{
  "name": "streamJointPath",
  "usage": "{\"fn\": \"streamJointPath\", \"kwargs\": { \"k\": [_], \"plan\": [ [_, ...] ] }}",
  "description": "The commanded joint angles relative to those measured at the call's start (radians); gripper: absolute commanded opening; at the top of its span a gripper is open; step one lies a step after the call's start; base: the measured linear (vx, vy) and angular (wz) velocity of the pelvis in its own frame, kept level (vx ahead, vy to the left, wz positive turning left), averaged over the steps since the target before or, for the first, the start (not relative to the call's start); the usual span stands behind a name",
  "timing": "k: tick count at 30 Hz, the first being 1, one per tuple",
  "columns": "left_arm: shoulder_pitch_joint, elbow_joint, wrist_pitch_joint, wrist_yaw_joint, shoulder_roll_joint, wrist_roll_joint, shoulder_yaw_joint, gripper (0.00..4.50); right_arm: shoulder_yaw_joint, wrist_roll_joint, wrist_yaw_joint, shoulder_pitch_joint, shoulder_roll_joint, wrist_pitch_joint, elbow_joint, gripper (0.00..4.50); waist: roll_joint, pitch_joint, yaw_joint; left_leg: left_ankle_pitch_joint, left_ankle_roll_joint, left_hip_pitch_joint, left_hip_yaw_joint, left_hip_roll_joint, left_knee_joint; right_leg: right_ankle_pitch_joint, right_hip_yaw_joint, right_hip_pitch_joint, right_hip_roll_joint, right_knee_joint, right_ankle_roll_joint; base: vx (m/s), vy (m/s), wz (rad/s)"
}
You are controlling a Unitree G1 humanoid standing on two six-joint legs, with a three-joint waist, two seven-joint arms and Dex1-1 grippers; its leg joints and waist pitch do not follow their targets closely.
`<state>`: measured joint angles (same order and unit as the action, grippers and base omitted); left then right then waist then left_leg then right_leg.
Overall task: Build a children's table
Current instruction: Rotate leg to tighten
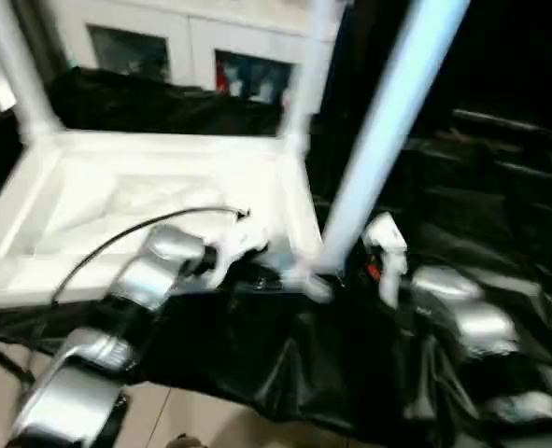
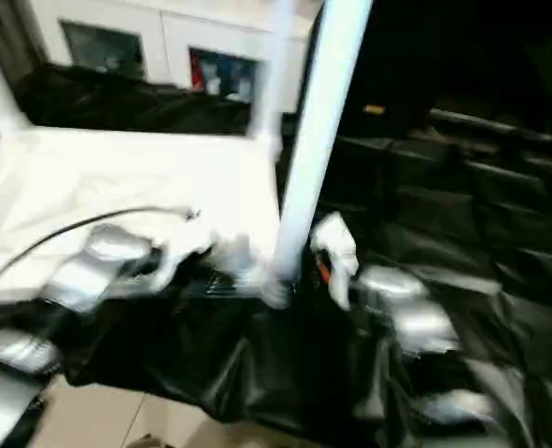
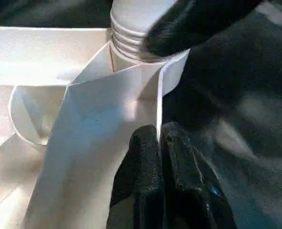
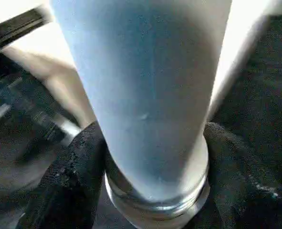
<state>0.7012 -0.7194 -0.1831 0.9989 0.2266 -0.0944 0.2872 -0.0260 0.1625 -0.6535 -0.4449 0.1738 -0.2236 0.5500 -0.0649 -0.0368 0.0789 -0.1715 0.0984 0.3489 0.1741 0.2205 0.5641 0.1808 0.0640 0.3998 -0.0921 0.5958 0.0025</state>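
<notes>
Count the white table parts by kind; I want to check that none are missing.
Large white plastic rectangular top, underside up: 1
Long white tapered plastic tube legs standing in corner sockets: 3 (near right, far right, far left)
Total: 4

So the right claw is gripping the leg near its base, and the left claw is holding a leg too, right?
Not quite: the left claw pinches the table top's rim, as the left wrist view shows. The right claw does grip the leg near its base.
</notes>
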Motion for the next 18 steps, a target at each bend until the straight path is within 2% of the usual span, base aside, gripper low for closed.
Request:
{"fn": "streamJointPath", "kwargs": {
  "k": [1, 3, 4, 6, 7, 9, 12, 15, 16, 17, 18],
  "plan": [
    [0.026, -0.055, -0.033, -0.138, -0.08, -0.015, 0.001, 0.0, 0.008, -0.038, 0.202, -0.007, -0.065, -0.043, 0.107, 2.68, 0.017, 0.044, -0.005, -0.352, 0.038, -0.009, -0.001, 0.005, -0.072, 0.43, -0.033, -0.026, -0.044, -0.09, -0.13, 0.0, 0.0, 0.0],
    [0.034, -0.067, -0.036, -0.171, -0.103, -0.017, 0.001, 0.0, 0.021, -0.038, 0.259, -0.017, -0.09, -0.043, 0.13, 2.68, 0.011, 0.045, -0.007, -0.365, 0.038, -0.007, -0.003, 0.003, -0.073, 0.44, -0.03, -0.03, -0.042, -0.094, -0.117, 0.0, 0.0, 0.0],
    [0.042, -0.081, -0.036, -0.204, -0.14, -0.022, 0.007, 0.0, 0.038, -0.036, 0.34, -0.039, -0.128, -0.026, 0.167, 2.68, 0.014, 0.044, -0.01, -0.376, 0.033, -0.009, -0.001, 0.003, -0.072, 0.435, -0.032, -0.024, -0.042, -0.096, -0.118, 0.0, 0.0, 0.0],
    [0.045, -0.09, -0.028, -0.213, -0.165, -0.026, 0.014, 0.0, 0.04, -0.037, 0.362, -0.054, -0.154, -0.006, 0.187, 2.68, 0.014, 0.046, -0.014, -0.383, 0.03, -0.008, -0.003, 0.002, -0.072, 0.431, -0.031, -0.025, -0.041, -0.097, -0.115, 0.0, 0.0, 0.0],
    [0.047, -0.095, -0.023, -0.21, -0.181, -0.026, 0.017, 0.0, 0.032, -0.045, 0.361, -0.061, -0.17, 0.014, 0.195, 3.03, 0.012, 0.045, -0.013, -0.386, 0.024, -0.008, -0.002, 0.001, -0.072, 0.433, -0.03, -0.024, -0.04, -0.099, -0.111, 0.0, 0.0, 0.0],
    [0.047, -0.098, -0.015, -0.198, -0.2, -0.021, 0.02, 0.0, 0.009, -0.062, 0.339, -0.067, -0.191, 0.041, 0.189, 3.38, 0.012, 0.045, -0.014, -0.385, 0.016, -0.004, -0.003, 0.001, -0.073, 0.431, -0.03, -0.026, -0.041, -0.099, -0.11, 0.0, 0.0, 0.0],
    [0.043, -0.099, -0.001, -0.177, -0.187, -0.024, 0.023, 0.0, -0.016, -0.072, 0.285, -0.064, -0.182, 0.067, 0.169, 3.74, 0.012, 0.046, -0.012, -0.371, 0.011, -0.003, -0.003, 0.003, -0.074, 0.392, -0.033, -0.028, -0.04, -0.094, -0.121, 0.0, 0.0, 0.0],
    [0.041, -0.105, 0.012, -0.165, -0.165, -0.027, 0.022, 0.0, -0.037, -0.064, 0.21, -0.059, -0.153, 0.097, 0.15, 3.74, 0.012, 0.046, -0.011, -0.368, 0.002, 0.0, -0.002, 0.004, -0.074, 0.364, -0.033, -0.031, -0.04, -0.092, -0.13, 0.0, 0.0, 0.0],
    [0.039, -0.103, 0.014, -0.157, -0.156, -0.027, 0.02, 0.0, -0.045, -0.06, 0.175, -0.054, -0.136, 0.1, 0.136, 3.74, 0.0, 0.046, -0.012, -0.365, -0.003, 0.002, -0.001, 0.004, -0.074, 0.368, -0.032, -0.032, -0.04, -0.093, -0.129, 0.0, 0.0, 0.0],
    [0.037, -0.1, 0.017, -0.149, -0.148, -0.027, 0.02, 0.0, -0.051, -0.057, 0.142, -0.05, -0.121, 0.103, 0.122, 3.74, 0.006, 0.046, -0.008, -0.354, -0.008, 0.002, -0.001, 0.004, -0.074, 0.365, -0.033, -0.034, -0.042, -0.091, -0.133, 0.0, 0.0, 0.0],
    [0.033, -0.094, 0.022, -0.13, -0.135, -0.026, 0.019, 0.0, -0.06, -0.057, 0.093, -0.043, -0.095, 0.107, 0.101, 3.74, 0.006, 0.046, -0.008, -0.347, -0.011, 0.002, 0.0, 0.005, -0.074, 0.36, -0.034, -0.034, -0.042, -0.091, -0.134, 0.0, 0.0, 0.0]
  ]
}}
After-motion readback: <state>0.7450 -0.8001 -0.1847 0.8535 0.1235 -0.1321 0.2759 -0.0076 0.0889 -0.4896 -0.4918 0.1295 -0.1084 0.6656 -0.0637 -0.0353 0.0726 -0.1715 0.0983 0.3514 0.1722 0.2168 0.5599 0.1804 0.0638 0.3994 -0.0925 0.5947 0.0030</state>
